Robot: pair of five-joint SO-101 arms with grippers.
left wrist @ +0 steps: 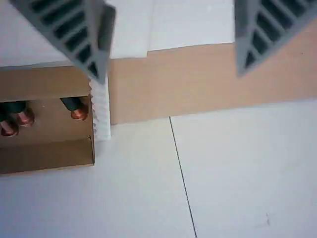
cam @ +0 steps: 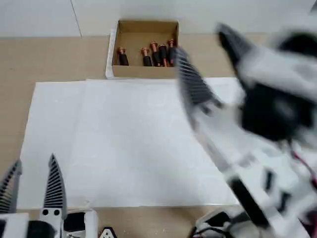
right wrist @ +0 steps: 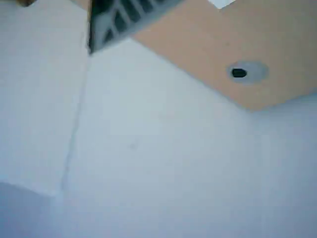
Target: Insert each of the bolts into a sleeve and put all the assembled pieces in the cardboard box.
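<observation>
The cardboard box (cam: 141, 37) stands at the back of the table. Several assembled pieces (cam: 153, 54), black sleeves with copper bolt heads, lie in a row inside it. The left wrist view catches one corner of the box (left wrist: 44, 151) and three of the pieces (left wrist: 74, 106). My left gripper (cam: 34, 159) sits at the table's front left, open and empty, its fingers (left wrist: 74, 29) wide apart. My right gripper (cam: 198, 38) hovers to the right of the box, open with nothing between its fingers. One right finger (right wrist: 124, 20) shows above the white sheet.
A white sheet (cam: 124, 139) covers the middle of the wooden table (cam: 44, 59). A small dark hole (right wrist: 238, 73) marks the bare wood near the sheet's edge. Cables (cam: 213, 223) lie at the front edge by the right arm's base.
</observation>
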